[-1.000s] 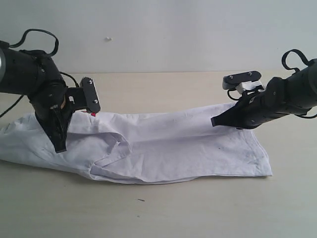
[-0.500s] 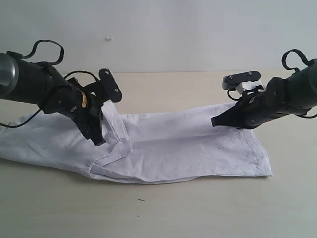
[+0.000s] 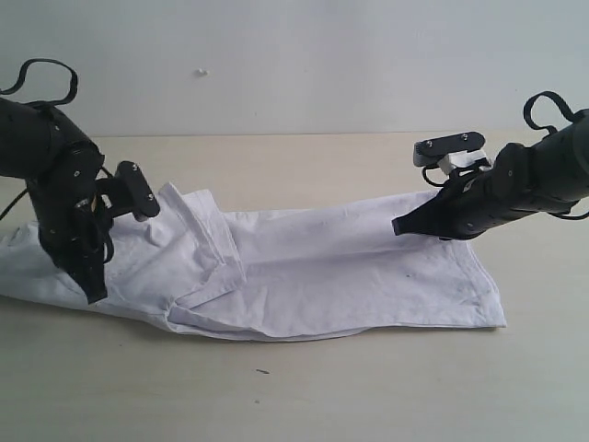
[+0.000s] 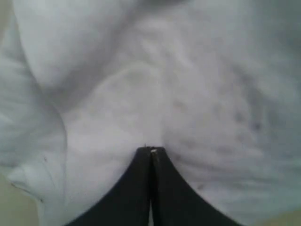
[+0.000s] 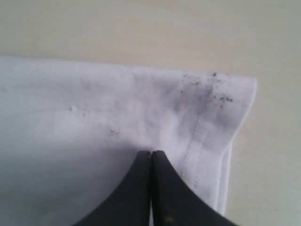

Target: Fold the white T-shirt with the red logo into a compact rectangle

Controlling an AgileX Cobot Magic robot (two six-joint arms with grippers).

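Left claw (image 3: 93, 293) swung back left, tips together over shirt's (image 3: 322, 267) left end. Shirt lies lengthwise-folded across bench (image 3: 304, 396). Right claw (image 3: 398, 226) together over far-right hem. Next, likely: part the left claw, move it off left, keep the right shut and still.

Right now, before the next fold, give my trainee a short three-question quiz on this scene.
1. True or false: the left gripper stands open.
2. The white T-shirt is: A) lifted clear of the table; B) lying on it; C) hanging off its edge.
3. Which gripper has its tip at the stitched hem?
Key: 1 false, it is shut; 2 B; 3 the right gripper.
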